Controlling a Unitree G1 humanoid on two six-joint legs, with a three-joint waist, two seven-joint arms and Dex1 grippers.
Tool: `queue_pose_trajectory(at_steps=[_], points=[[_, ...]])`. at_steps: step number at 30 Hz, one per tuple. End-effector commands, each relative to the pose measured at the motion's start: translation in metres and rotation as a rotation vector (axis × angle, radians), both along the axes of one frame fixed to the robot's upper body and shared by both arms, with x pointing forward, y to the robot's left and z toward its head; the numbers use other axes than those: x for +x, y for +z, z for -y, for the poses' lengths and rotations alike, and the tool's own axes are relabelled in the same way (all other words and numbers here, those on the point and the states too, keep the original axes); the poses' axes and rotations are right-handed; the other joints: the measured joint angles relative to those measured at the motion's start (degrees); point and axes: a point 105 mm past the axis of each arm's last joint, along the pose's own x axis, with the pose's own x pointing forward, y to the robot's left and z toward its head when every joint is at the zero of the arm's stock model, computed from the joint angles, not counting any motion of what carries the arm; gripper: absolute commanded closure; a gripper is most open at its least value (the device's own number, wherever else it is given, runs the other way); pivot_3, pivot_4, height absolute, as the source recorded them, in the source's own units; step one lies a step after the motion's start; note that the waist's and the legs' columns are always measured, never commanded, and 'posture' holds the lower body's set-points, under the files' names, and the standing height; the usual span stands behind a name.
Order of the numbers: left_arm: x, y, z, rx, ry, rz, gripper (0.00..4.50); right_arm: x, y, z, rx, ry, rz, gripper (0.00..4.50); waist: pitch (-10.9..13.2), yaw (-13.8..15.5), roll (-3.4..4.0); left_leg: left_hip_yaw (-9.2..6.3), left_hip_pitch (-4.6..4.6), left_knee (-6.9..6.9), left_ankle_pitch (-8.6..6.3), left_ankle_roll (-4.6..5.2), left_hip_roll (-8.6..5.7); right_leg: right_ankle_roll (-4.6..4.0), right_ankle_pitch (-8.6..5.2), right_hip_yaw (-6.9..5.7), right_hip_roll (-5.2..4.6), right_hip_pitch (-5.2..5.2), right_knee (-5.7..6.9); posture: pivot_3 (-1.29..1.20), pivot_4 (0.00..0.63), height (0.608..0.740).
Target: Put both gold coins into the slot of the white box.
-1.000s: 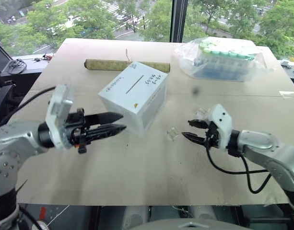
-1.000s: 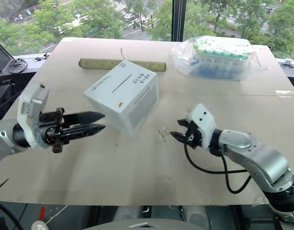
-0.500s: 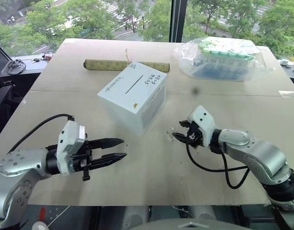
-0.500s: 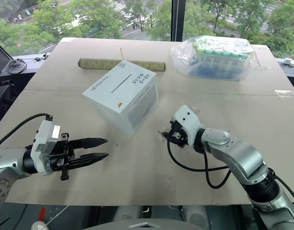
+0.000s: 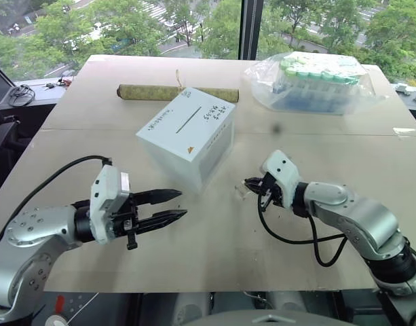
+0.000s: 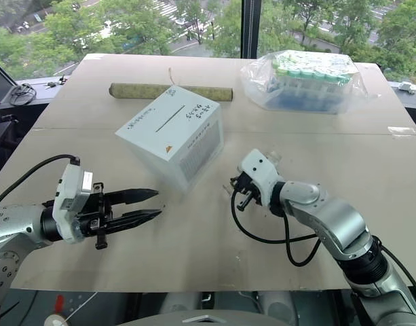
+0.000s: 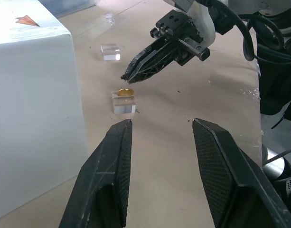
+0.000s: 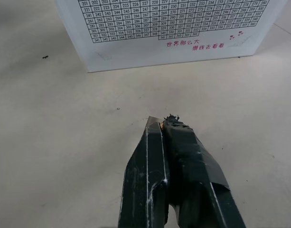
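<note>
A tiny shiny gold coin (image 7: 126,91) is seen resting on a small clear plastic block (image 7: 124,103), just beside the white rectangular cardboard box (image 5: 187,136). The right gripper (image 7: 127,76), pressed together, is poised just above it, apparently empty. The left gripper (image 5: 174,206) is held apart nearby. The coin should be pinched by its edges before lifting.

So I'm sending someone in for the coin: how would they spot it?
Start at the white box. Beside its side wall stand two clear plastic blocks on the table. The gold coin lies on top of the one nearer the left pincer, the only gold thing there.
</note>
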Motion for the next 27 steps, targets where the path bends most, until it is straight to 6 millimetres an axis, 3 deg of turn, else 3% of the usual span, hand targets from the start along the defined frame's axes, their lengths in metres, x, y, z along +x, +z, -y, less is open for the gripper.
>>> queue_pose_trajectory(at_steps=[1,2,4,7,27], points=[[-0.004,0.005,0.005,0.007,-0.026,0.019,2.50,-0.003,0.009,-0.007,0.024,0.045,0.009,4.45,0.0,0.0,0.00,0.00,0.00,0.00,0.00,0.00,0.00,0.00,0.00,0.00,0.00,0.00,0.00,0.00,0.150,0.740],[-0.004,0.005,0.005,0.008,-0.025,0.018,2.50,-0.004,0.010,-0.008,0.027,0.051,0.009,4.45,0.0,0.0,0.00,0.00,0.00,0.00,0.00,0.00,0.00,0.00,0.00,0.00,0.00,0.00,0.00,0.00,0.150,0.740],[-0.004,0.004,0.004,0.009,-0.023,0.016,2.50,-0.005,0.011,-0.008,0.032,0.045,0.005,3.49,0.0,0.0,0.01,0.00,0.00,0.00,0.00,0.00,0.00,0.00,0.00,0.00,0.00,0.00,0.00,0.00,0.150,0.740],[-0.005,0.002,0.003,0.009,-0.021,0.013,2.50,-0.005,0.010,-0.009,0.024,0.035,0.001,2.40,0.0,0.0,0.01,0.01,0.00,-0.01,0.00,0.00,0.00,0.00,0.00,0.00,-0.01,0.00,-0.01,0.00,0.150,0.740],[-0.008,-0.006,-0.004,0.010,-0.018,0.003,2.50,0.002,0.009,-0.012,-0.003,-0.001,0.035,2.40,0.0,-0.1,0.04,0.03,0.00,-0.24,0.00,-0.01,-0.01,-0.02,-0.01,0.01,-0.04,-0.09,-0.09,0.00,0.150,0.740]])
